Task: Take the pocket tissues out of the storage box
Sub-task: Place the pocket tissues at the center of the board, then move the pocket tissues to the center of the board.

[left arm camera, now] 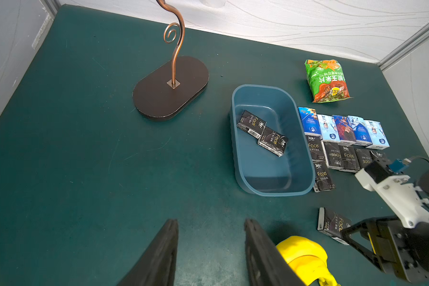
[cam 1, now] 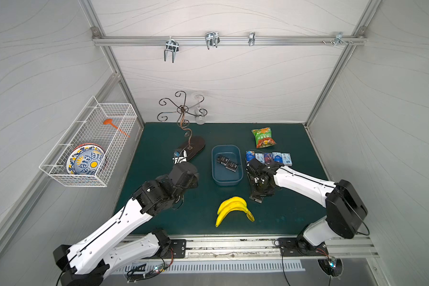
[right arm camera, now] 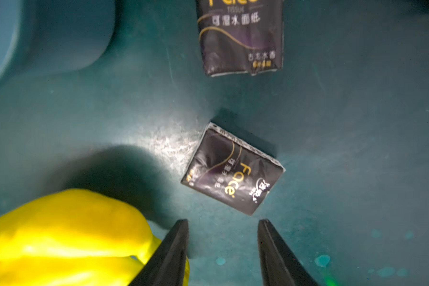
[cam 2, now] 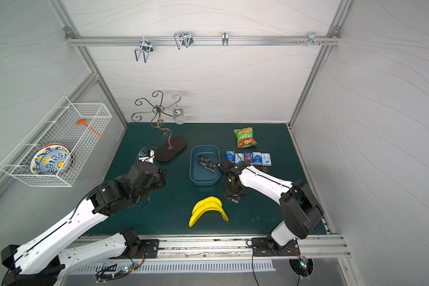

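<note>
The blue-grey storage box (cam 1: 227, 183) (left arm camera: 270, 193) stands mid-table with two black pocket tissues (cam 1: 227, 163) (left arm camera: 261, 132) lying inside. To its right, blue-and-white packs (cam 1: 269, 158) (left arm camera: 342, 128) stand in a row, with a row of black packs (left arm camera: 342, 156) beside them. One loose black pack (right arm camera: 233, 170) (left arm camera: 332, 224) lies flat on the mat. My right gripper (right arm camera: 223, 222) hovers just short of that pack, open and holding nothing. Left of the box, my left gripper (left arm camera: 211, 221) hangs over bare mat, its jaws apart and empty.
A yellow banana bunch (cam 1: 234, 209) (right arm camera: 67, 235) lies close to the right gripper. A green-orange snack bag (cam 1: 263, 137) sits at the back right. A scrolled metal stand (cam 1: 191, 147) rises at the back left. A white wire basket (cam 1: 89, 146) holding a plate hangs on the left wall.
</note>
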Tool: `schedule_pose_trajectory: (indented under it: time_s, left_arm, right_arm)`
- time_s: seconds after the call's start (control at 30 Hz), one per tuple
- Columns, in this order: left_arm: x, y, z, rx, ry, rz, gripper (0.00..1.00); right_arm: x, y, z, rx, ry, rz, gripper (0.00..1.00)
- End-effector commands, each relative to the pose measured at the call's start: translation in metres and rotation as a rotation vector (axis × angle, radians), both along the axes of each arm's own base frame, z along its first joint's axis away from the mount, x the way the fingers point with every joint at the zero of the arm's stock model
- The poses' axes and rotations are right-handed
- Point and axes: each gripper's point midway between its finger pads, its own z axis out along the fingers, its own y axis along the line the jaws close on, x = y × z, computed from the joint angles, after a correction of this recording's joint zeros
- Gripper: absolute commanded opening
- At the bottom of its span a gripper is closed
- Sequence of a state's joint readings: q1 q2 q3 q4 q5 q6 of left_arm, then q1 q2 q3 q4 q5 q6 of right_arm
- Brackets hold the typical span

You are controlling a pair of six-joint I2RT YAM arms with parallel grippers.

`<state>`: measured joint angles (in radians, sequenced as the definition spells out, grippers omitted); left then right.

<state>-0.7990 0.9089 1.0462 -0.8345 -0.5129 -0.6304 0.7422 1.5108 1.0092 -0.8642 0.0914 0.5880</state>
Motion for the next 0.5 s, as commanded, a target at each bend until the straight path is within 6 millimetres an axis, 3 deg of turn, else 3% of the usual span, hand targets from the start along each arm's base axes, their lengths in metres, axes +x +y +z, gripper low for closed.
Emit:
schedule_pose_trajectory:
  time_s: [0.0, 0.27, 0.47]
  left_arm:
    - [0.002, 0.001, 0.005, -0.019, -0.014, 0.013, 0.47]
    - [0.004, -0.007, 0.003, -0.036, 0.006, 0.007, 0.47]
    - [0.007, -0.012, -0.002, -0.027, 0.029, 0.004, 0.46]
  right_arm:
    - [0.007, -0.008, 0.001, 0.070, -0.002, 0.021, 0.47]
    - [0.034, -0.007, 0.001, 0.163, -0.082, 0.035, 0.46]
    - [0.046, 0.001, -0.018, 0.296, -0.055, 0.015, 0.43]
